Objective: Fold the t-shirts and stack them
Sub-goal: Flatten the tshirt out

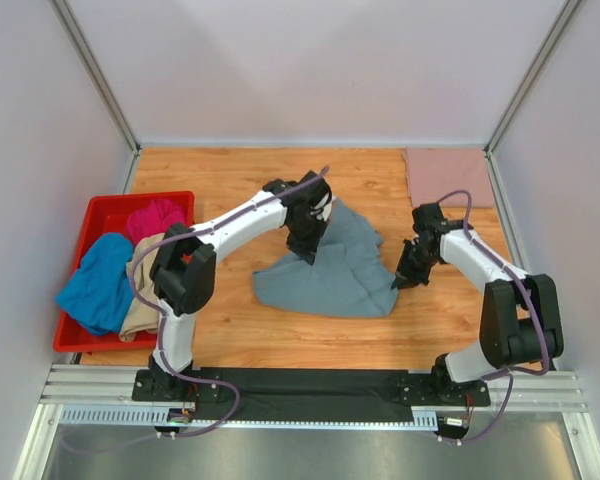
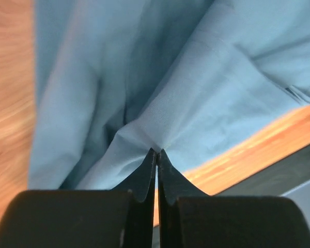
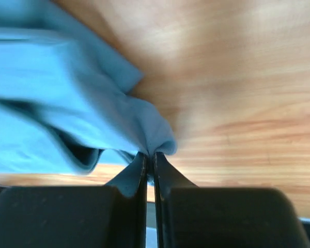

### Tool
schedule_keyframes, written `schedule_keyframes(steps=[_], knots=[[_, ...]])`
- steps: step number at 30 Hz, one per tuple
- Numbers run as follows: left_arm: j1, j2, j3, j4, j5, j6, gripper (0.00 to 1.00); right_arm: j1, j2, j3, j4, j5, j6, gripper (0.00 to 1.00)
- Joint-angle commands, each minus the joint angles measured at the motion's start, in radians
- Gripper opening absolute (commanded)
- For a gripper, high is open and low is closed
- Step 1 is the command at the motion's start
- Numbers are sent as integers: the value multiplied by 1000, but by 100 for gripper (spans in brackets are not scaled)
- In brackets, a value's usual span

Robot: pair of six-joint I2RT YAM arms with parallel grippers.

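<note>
A slate grey-blue t-shirt [image 1: 335, 270] lies crumpled in the middle of the wooden table. My left gripper [image 1: 306, 250] is shut on a pinch of its cloth [image 2: 160, 119] near the shirt's upper left part. My right gripper [image 1: 402, 280] is shut on the shirt's right edge [image 3: 144, 129], where the fabric bunches between the fingertips. A dusty-pink t-shirt [image 1: 448, 176] lies flat at the back right corner. Bright blue [image 1: 98, 282], magenta [image 1: 156, 216] and beige [image 1: 140, 285] t-shirts are heaped in the red bin [image 1: 105, 210] on the left.
The red bin stands at the table's left edge. White walls with metal posts [image 1: 100, 80] enclose the table on three sides. A metal rail [image 1: 310, 385] carrying both arm bases runs along the near edge.
</note>
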Motion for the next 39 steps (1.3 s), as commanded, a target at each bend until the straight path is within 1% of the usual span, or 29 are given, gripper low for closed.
schedule_keyframes(steps=[1,3,4,5,6,9,10,11,14,16,18,20,21,22,23,24,25,26,27,29,30,31,32,33,35,36,37,38,39], knots=[[74,-152,176,-119,-68,-80,0,-5,-87,223,-97,68,-19,0],[110,-211,260,-145,-85,-132,0,-5,-115,338,-208,152,7,0],[145,-237,285,-158,-96,-151,0,-5,-131,484,-321,209,10,0],[163,-283,309,-162,-116,-166,0,-7,-137,548,-368,209,10,0],[198,-308,352,-161,-124,-203,0,-5,-154,685,-446,246,10,0],[249,-388,404,-127,-101,-278,0,-7,-175,887,-546,251,19,0],[274,-405,409,-66,-76,-295,0,-5,-178,1030,-602,254,22,0],[282,-431,414,-25,-12,-310,0,-5,-180,1097,-624,252,22,0],[288,-461,435,136,86,-379,0,-7,-192,1289,-652,226,47,0],[288,-465,449,201,129,-437,0,-5,-232,1319,-624,179,77,0],[288,-469,461,200,163,-459,0,-7,-301,1277,-589,151,132,0],[288,-492,436,165,159,-449,0,-7,-376,1169,-439,58,174,0],[289,-504,366,151,146,-436,0,-7,-458,1032,-307,-16,191,0],[292,-538,322,113,104,-410,0,-5,-491,951,-255,-53,211,0],[298,-557,220,97,79,-396,0,-5,-516,888,-215,-90,255,0],[318,-575,161,83,57,-383,0,-4,-551,769,-171,-161,275,0],[335,-598,102,86,38,-364,0,2,-569,706,-147,-192,297,0],[354,-635,-13,91,-4,-349,0,18,-592,638,-115,-212,316,0],[402,-647,-66,98,-22,-315,0,70,-641,487,-63,-210,338,0],[458,-660,-203,141,-41,-287,0,143,-677,359,-44,-168,343,0],[513,-655,-241,181,-36,-271,0,229,-697,304,-22,-116,350,0],[539,-634,-273,206,-21,-266,0,277,-701,201,-6,-89,356,0],[564,-615,-319,226,25,-264,0,321,-698,162,9,-61,369,0],[600,-597,-331,262,46,-258,0,404,-677,132,41,-20,379,0],[617,-532,-329,286,83,-241,0,478,-630,75,81,10,389,2],[621,-509,-321,307,86,-212,0,539,-564,79,94,42,371,5],[621,-462,-312,318,83,-202,0,564,-524,109,89,54,352,8],[624,-434,-280,322,86,-191,0,590,-440,142,47,59,332,12],[625,-408,-252,306,86,-179,5,596,-401,177,10,71,306,20]])
